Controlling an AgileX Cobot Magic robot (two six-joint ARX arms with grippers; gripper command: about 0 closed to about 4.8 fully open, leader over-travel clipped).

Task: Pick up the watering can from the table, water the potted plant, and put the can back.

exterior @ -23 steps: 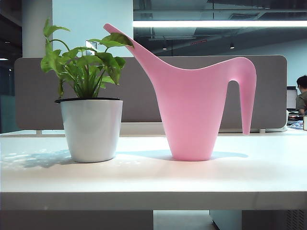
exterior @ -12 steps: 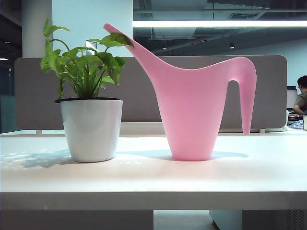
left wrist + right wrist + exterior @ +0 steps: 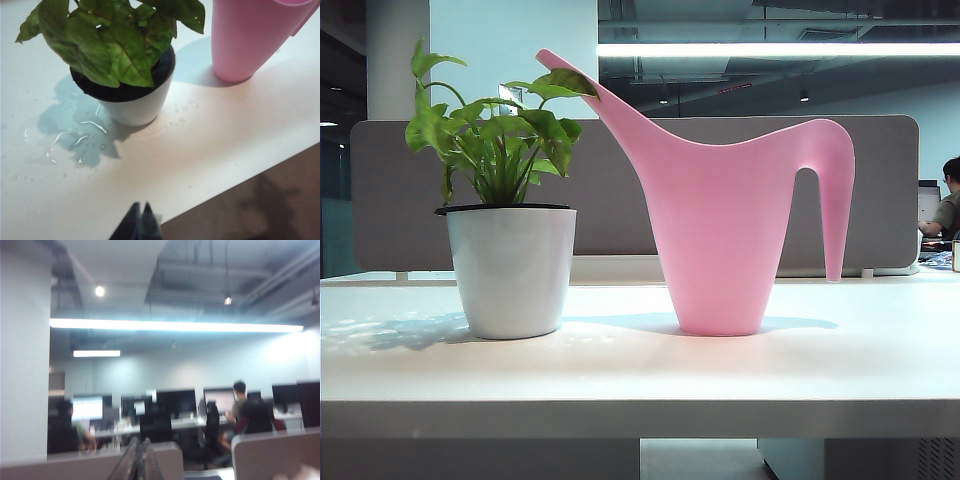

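The pink watering can (image 3: 720,225) stands upright on the white table (image 3: 620,370), its spout slanting over the potted plant (image 3: 510,255) to its left and its handle on the right. In the left wrist view the potted plant (image 3: 131,90) and the can's base (image 3: 245,40) sit side by side. My left gripper (image 3: 141,206) is shut and empty, hovering over the table's front edge, short of the pot. My right gripper (image 3: 140,441) is shut and empty, raised and facing the office, with the can out of its view. No gripper shows in the exterior view.
Water drops and a small puddle (image 3: 75,142) lie on the table beside the pot. A grey partition (image 3: 620,190) runs along the back of the table. Beyond it are desks, monitors and seated people (image 3: 240,412).
The can and the plant have kept still in the exterior view. Only the person at the far right edge has shifted a little.
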